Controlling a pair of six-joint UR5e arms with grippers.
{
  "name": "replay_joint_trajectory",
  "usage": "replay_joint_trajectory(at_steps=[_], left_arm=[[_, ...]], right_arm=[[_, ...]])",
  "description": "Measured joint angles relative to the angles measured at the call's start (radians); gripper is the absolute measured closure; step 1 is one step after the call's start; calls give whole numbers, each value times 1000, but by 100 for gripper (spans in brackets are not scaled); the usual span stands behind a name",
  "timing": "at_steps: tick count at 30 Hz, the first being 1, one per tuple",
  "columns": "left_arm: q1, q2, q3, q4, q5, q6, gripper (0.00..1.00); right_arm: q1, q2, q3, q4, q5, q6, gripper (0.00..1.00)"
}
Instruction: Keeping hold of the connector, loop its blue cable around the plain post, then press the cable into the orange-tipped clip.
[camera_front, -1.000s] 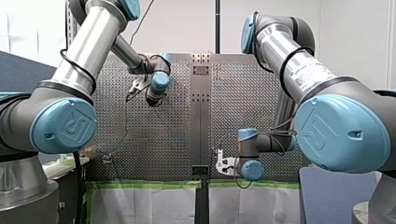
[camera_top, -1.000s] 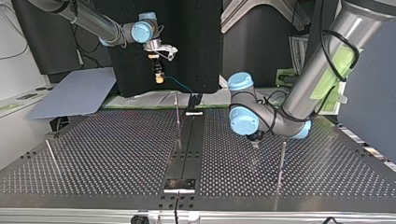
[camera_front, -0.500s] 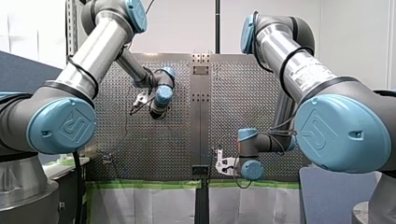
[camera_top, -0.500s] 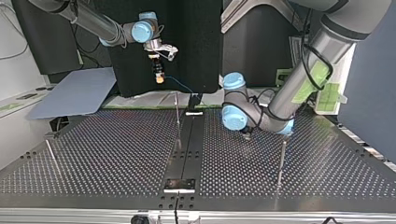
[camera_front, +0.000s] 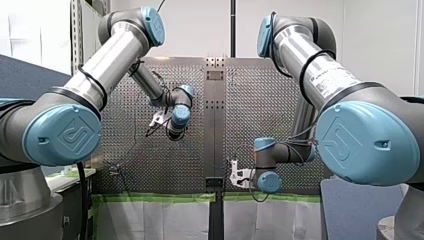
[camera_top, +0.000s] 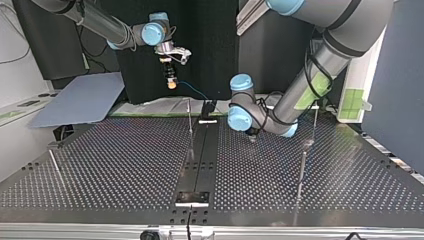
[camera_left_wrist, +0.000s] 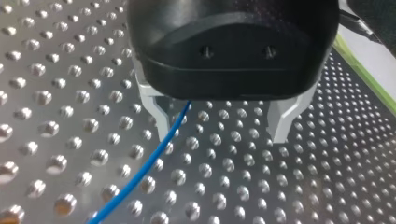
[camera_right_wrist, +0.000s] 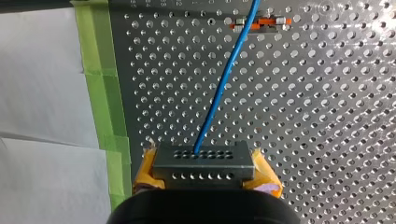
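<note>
In the right wrist view my right gripper is shut on the grey connector, its yellow pads on both ends. The blue cable leaves the connector and runs ahead to the orange-tipped clip, crossing it; whether it sits in the clip I cannot tell. In the top view that gripper hangs above the table's far edge. My left gripper is open just above the perforated table, with the blue cable passing close by one finger. In the top view it is right of the centre rail.
Thin metal posts stand on the table: one by the centre rail, one at the top view's right, a leaning one at its left. Green tape and white sheeting mark the table's edge beside the connector.
My left arm has swung across the table toward the centre rail, leftward in the top view. My right arm has kept still with the connector.
</note>
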Motion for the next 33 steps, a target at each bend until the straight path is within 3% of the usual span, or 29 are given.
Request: replay_joint_trajectory(at_steps=[26,33], left_arm=[[-97,-198,35,6,14,12,0],[-129,-219,38,-10,43,12,0]], right_arm=[[10,0,-1,4,0,0,100],[10,0,-4,13,0,0,100]])
